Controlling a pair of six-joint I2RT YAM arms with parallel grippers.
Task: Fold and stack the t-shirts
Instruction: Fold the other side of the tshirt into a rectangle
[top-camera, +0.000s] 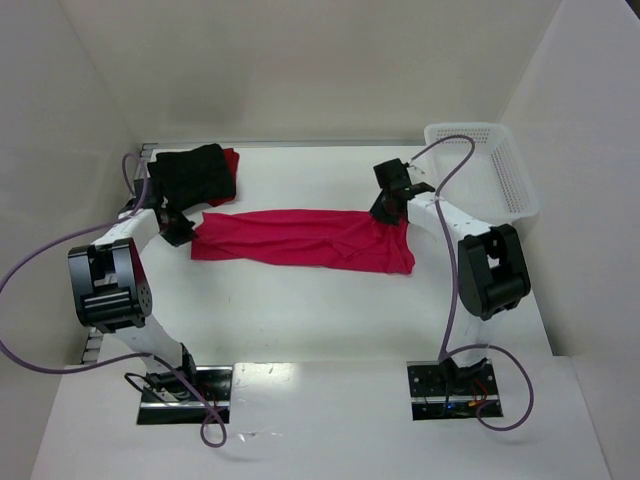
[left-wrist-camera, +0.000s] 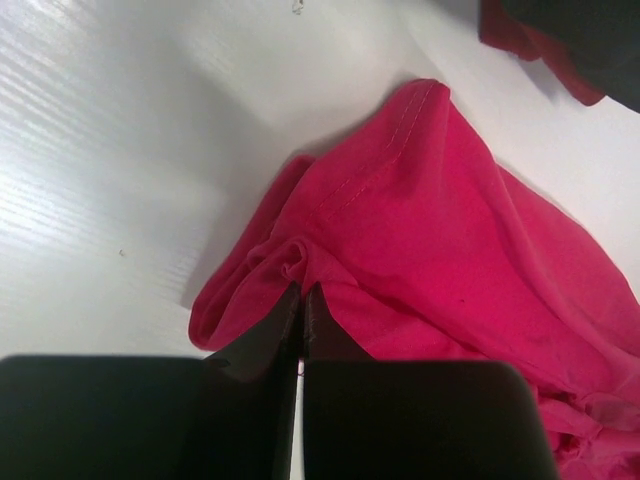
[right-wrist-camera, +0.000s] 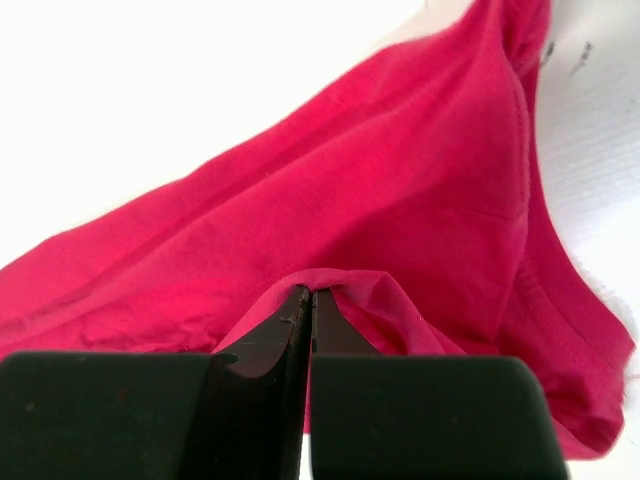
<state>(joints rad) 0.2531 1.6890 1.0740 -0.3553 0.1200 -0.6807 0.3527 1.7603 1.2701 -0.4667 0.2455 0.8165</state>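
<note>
Crimson-pink t-shirt (top-camera: 300, 240) lies mid-worktop as a band running from the left edge toward the right edge, and I see my left gripper (left-wrist-camera: 302, 290) clamped on its left end and my right gripper (right-wrist-camera: 306, 292) clamped on its right end, each arm at its nearer end.

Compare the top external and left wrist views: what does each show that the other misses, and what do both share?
Only the top external view shows the white basket, the right hand at one end of the crimson-pink t-shirt, and that shirt's full length. Only the left wrist view shows the left hand pinched shut on a fold of that shirt, and its hem stitching. Both show the pink shirt, the black t-shirt and the darker red t-shirt.
</note>
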